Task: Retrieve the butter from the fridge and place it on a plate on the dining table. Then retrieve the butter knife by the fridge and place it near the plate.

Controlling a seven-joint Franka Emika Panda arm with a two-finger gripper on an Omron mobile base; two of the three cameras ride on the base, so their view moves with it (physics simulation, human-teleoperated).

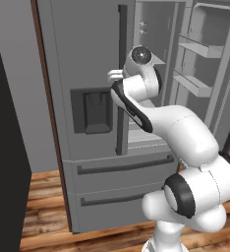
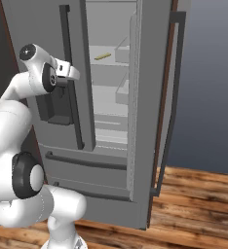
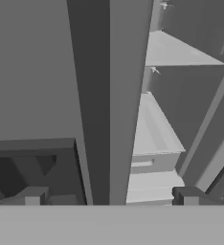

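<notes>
At the far left of the left base view hangs a dark wall panel, and beside it stands the fridge (image 1: 87, 162), its left door shut with the dark dispenser panel (image 1: 91, 112) and a long dark handle (image 1: 122, 78). Just right of that handle the arm reaches up toward the door edge. Its gripper (image 3: 111, 198) stands wide open and holds nothing (the two finger tips straddle the handle in the hand view). Further right the right door (image 2: 155, 112) is swung open, showing pale shelves; the butter (image 2: 102, 56) lies on an upper shelf, well apart from the gripper.
</notes>
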